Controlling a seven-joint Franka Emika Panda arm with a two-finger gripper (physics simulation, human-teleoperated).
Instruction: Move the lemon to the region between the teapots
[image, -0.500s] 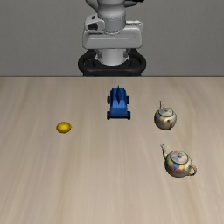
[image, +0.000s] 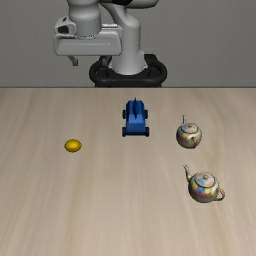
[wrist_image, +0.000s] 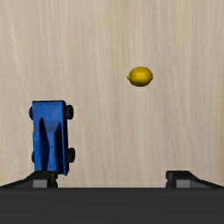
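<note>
A small yellow lemon lies on the wooden table at the exterior view's left. Two patterned metallic teapots stand at the right, one farther back and one nearer the front, with bare table between them. My gripper hangs high above the table's back edge, well behind the lemon. In the wrist view the lemon lies ahead of my open gripper, nothing between its fingers.
A blue toy car sits mid-table between the lemon and the teapots; in the wrist view the car lies just ahead of one fingertip. The robot base stands at the back.
My arm has swung toward the exterior view's left, bringing the hand over the lemon's side of the table. The lemon, car and teapots have not moved.
</note>
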